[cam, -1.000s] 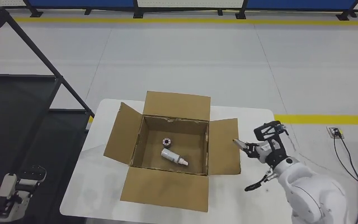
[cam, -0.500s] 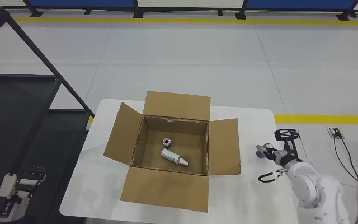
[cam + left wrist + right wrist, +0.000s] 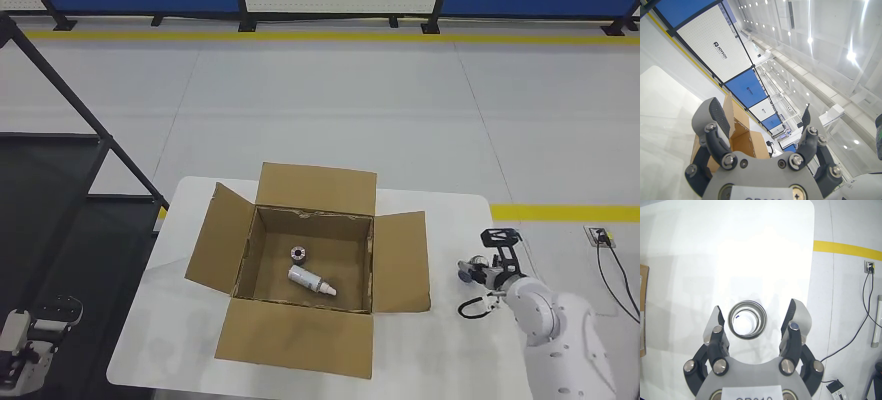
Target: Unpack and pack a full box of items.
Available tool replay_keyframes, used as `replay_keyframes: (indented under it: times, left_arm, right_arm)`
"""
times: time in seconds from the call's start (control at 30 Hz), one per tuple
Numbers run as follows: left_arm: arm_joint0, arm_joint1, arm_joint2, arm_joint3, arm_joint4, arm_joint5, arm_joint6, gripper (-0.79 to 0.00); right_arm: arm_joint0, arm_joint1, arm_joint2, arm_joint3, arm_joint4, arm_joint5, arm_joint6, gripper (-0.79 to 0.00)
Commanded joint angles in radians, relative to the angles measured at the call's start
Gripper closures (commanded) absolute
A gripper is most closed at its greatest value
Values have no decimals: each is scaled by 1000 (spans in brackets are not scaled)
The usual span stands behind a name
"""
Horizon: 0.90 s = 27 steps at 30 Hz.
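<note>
Right wrist view: right pincer (image 3: 755, 308) spread around shiny metal ring (image 3: 762, 318); left pincer (image 3: 761, 108) spread.

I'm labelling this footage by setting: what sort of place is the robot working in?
Probably an industrial hall or robot test floor: yellow floor lines, blue and white partition panels fencing the area, and a high ceiling with rows of lights.

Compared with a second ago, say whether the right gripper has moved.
Yes: the right gripper pulled away from the cardboard box, toward the table side edge.
</note>
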Motion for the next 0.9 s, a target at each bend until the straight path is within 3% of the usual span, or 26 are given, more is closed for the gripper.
replay_keyframes:
  times: [0.0, 0.17, 0.4, 0.53, 0.73, 0.87]
  left_arm:
    - [0, 0, 0, 0, 0, 0, 0, -785]
    - [0, 0, 0, 0, 0, 0, 0, -785]
    - [0, 0, 0, 0, 0, 0, 0, -785]
    - [0, 0, 0, 0, 0, 0, 0, -785]
    - [0, 0, 0, 0, 0, 0, 0, -785]
    - [0, 0, 0, 0, 0, 0, 0, -785]
  right_arm:
    - [-8, 4, 7, -16, 20, -17, -14, 0]
    - [-68, 10, 35, -138, 86, -19, -47, 0]
    - [-225, 8, 38, -461, 182, 19, -99, 0]
    - [-310, 0, 25, -638, 241, 104, -177, 0]
    - [-388, -13, -126, -844, 215, 184, -299, 0]
    - [-349, -14, -294, -869, 118, 135, -228, 0]
